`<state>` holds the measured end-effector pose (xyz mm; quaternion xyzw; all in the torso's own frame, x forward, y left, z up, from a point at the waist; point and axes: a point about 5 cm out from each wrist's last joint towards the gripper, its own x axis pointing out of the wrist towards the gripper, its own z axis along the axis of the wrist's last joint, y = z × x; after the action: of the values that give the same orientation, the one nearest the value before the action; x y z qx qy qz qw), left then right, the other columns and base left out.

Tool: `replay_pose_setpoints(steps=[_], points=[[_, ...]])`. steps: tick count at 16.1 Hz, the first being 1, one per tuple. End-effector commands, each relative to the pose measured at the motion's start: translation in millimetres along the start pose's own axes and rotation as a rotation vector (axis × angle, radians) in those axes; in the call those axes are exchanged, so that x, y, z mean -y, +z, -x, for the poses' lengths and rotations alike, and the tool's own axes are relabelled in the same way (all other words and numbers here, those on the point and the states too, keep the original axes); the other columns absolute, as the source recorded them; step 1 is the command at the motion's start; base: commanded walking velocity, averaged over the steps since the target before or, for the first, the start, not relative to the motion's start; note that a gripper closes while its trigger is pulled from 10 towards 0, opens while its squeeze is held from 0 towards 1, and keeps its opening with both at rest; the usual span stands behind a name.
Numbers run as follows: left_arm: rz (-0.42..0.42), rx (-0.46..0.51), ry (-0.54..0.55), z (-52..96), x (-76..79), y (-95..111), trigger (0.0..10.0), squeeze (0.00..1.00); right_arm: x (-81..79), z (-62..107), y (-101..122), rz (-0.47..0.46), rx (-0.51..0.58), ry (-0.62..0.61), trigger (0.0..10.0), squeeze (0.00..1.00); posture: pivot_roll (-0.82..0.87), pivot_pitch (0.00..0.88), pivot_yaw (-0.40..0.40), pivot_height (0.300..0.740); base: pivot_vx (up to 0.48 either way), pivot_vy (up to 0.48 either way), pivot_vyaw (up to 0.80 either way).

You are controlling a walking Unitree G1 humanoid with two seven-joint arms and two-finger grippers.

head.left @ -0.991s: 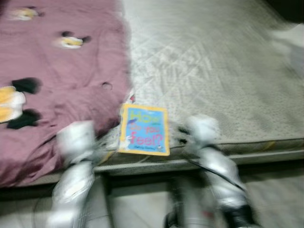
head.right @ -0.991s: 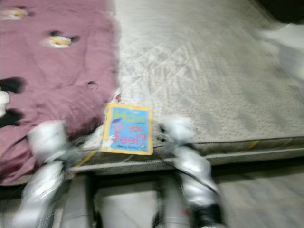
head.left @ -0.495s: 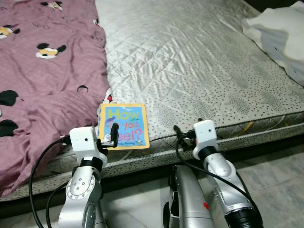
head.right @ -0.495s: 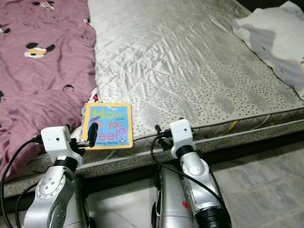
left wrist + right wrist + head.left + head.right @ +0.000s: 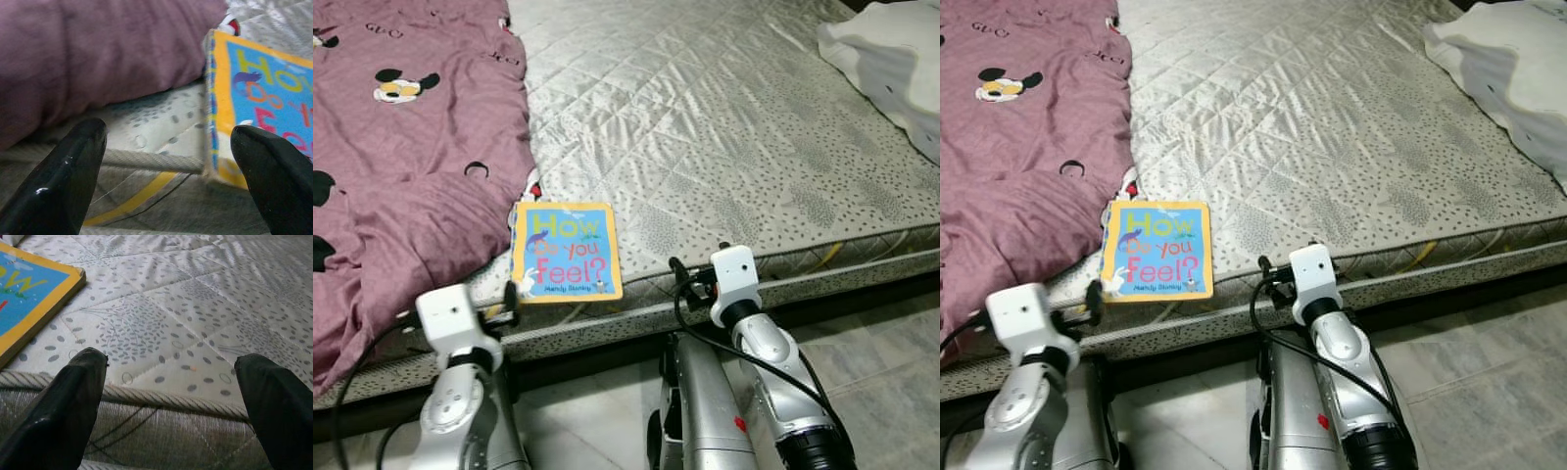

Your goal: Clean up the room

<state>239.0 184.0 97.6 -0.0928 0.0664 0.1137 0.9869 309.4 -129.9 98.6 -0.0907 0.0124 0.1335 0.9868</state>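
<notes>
The book [image 5: 564, 251] is being approached at the mattress [image 5: 724, 127] edge by the left gripper [image 5: 168, 161] and right gripper [image 5: 171, 401], both spread wide and empty; it is being risked off the edge if nudged.

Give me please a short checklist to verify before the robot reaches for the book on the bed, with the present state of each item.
1. Book in view and lying flat near the mattress edge: ok.
2. Book free of the purple blanket: cannot tell; the blanket's edge touches its far corner.
3. Left gripper open: ok, fingers spread wide, nothing between them.
4. Left gripper lined up with the book: not ok; the left wrist view has the book in front of one finger, not centred.
5. Right gripper open: ok, pointing at bare mattress beside the book.
6. Both grippers at mattress-edge height: ok.
</notes>
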Motion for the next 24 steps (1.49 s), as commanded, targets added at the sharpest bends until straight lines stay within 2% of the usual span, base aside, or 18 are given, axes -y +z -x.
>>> replay_pose_setpoints(steps=[1, 2, 3, 5, 6, 9, 10, 12, 15, 17, 20, 22, 24], points=[[0.012, -0.031, 0.003, -0.2, -1.4, -1.6, 10.0, 0.00, 2.3, -0.1, 0.7, 0.004, -0.013, 0.004, 10.0, 0.00, 0.00, 0.224, -0.084, 0.482, 0.000, 0.000, 0.00], [0.026, -0.093, -0.030, -3.5, 0.5, -7.6, 10.0, 0.00, 5.7, 1.8, 6.4, 0.006, -0.002, 0.001, 10.0, 0.00, -0.01, 0.225, -0.087, 0.482, 0.000, 0.000, 0.00], [0.049, -0.112, -0.037, -7.2, -0.8, -8.8, 10.0, 0.00, 9.9, 5.7, 11.4, 0.007, 0.009, 0.000, 10.0, 0.00, -0.02, 0.224, -0.090, 0.482, 0.000, 0.000, 0.00], [0.073, -0.102, -0.027, -10.5, -4.1, -5.9, 10.0, 0.00, 14.9, 11.6, 14.0, 0.012, 0.014, -0.001, 10.0, 0.00, -0.02, 0.228, -0.093, 0.482, 0.000, 0.000, 0.00], [0.086, -0.115, -0.071, -12.9, -2.3, -6.4, 10.0, 0.00, 23.3, 22.2, 12.1, 0.039, 0.001, -0.002, 10.0, 0.00, -0.03, 0.232, -0.100, 0.482, 0.000, 0.000, 0.00], [0.083, -0.134, -0.097, -16.1, -0.3, -8.0, 10.0, 0.00, 31.4, 31.3, 9.1, 0.056, -0.017, -0.011, 10.0, 0.00, -0.04, 0.237, -0.103, 0.482, 0.000, 0.000, 0.00], [0.095, -0.122, -0.114, -23.9, 5.9, -3.9, 10.0, 0.00, 34.9, 34.6, 11.1, 0.066, -0.024, -0.018, 10.0, 0.00, -0.05, 0.239, -0.106, 0.482, 0.000, 0.000, 0.00], [0.109, -0.097, -0.154, -28.4, 14.8, 0.9, 10.0, 0.00, 35.6, 35.1, 14.5, 0.071, -0.023, -0.021, 10.0, 0.00, -0.06, 0.235, -0.103, 0.482, 0.000, 0.000, 0.00], [0.071, -0.063, -0.226, -27.4, 26.3, 9.6, 10.0, 0.00, 35.4, 34.3, 16.1, 0.072, -0.022, -0.024, 10.0, 0.00, -0.06, 0.228, -0.099, 0.482, 0.000, 0.000, 0.00], [0.073, -0.072, -0.213, -28.2, 24.2, 7.8, 10.0, 0.00, 33.8, 33.9, 16.6, 0.071, -0.022, -0.023, 10.0, 0.00, -0.06, 0.224, -0.100, 0.482, 0.000, 0.000, 0.00], [0.119, -0.156, -0.203, -29.5, 17.7, -6.3, 10.0, 0.00, 32.1, 30.4, 20.3, 0.075, -0.013, -0.016, 10.0, 0.00, -0.06, 0.211, -0.103, 0.482, 0.000, 0.000, 0.00], [0.126, -0.210, -0.268, -28.7, 23.4, -15.3, 10.0, 0.00, 33.8, 28.8, 21.3, 0.080, -0.010, -0.015, 10.0, 0.00, -0.07, 0.207, -0.106, 0.482, 0.000, 0.000, 0.00], [0.173, -0.232, -0.333, -29.2, 28.4, -19.8, 10.0, 0.00, 35.3, 27.4, 22.9, 0.084, -0.007, -0.018, 10.0, 0.00, -0.07, 0.206, -0.106, 0.482, 0.000, 0.000, 0.00]])
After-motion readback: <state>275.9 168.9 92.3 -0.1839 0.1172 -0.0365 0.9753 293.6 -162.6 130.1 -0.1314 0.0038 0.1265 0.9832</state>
